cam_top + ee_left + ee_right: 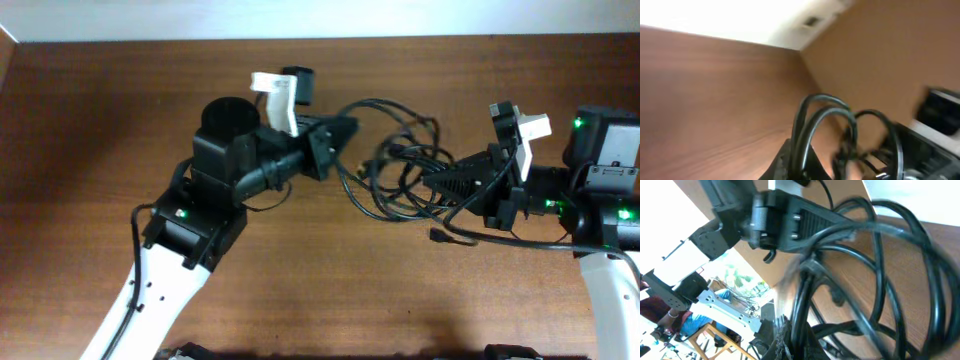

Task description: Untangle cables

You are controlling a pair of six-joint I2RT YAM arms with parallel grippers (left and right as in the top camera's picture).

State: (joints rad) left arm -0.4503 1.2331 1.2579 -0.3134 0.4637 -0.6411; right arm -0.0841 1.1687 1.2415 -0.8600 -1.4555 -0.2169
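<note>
Cables [395, 160] form one tangled black bunch of loops between the two grippers, over the middle of the wooden table [100, 120]. Left gripper [348, 133] is clamped tight on strands at the bunch's left edge; right gripper [432, 186] pinches strands at its right side. One plug end [437, 237] trails near the right gripper

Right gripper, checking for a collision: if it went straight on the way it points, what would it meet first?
The cables: the right gripper, shut on them, points into the tangle, so its loops lie directly ahead. Beyond them probably the left arm, though depth is unclear.
</note>
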